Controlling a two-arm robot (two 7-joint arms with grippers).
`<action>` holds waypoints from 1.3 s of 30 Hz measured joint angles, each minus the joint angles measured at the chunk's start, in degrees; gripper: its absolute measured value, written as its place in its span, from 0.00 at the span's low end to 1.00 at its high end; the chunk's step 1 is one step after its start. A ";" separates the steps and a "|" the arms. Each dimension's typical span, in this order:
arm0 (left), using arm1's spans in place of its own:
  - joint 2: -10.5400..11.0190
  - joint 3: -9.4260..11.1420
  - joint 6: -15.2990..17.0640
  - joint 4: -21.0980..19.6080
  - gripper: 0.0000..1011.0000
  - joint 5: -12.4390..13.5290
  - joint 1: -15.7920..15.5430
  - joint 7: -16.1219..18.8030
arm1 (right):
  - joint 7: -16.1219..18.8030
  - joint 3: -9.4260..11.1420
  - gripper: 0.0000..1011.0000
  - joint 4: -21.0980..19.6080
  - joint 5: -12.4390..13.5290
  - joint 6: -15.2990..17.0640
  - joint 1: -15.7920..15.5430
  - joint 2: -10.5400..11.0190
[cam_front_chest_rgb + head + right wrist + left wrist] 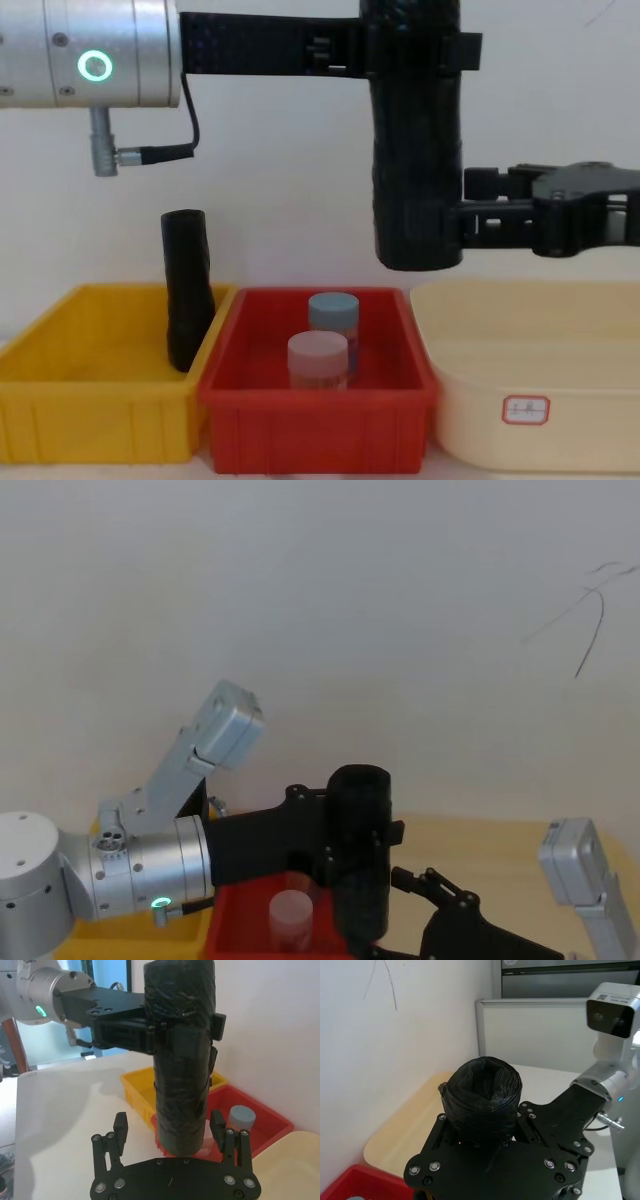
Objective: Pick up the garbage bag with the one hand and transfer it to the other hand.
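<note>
Aloft, left claw (420, 50) clamps upright garbage bag (415, 170); right claw (168, 1127) straddles it.

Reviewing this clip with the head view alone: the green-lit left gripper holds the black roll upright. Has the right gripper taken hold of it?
Observer: No. In the right wrist view the right gripper is open, one finger on each side of the garbage bag near its lower end.
Operator: How high is the roll?
Observer: In the chest view the left gripper clamps its upper part, and its bottom end hangs in the air, clear of the red bin.
Operator: Any other black roll?
Observer: Yes, a slimmer black roll leans in the yellow bin.
</note>
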 joint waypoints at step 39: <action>-0.16 2.18 2.18 -0.26 0.37 -2.39 -0.72 0.52 | -0.01 -3.28 0.61 3.61 0.58 -0.76 5.40 -2.34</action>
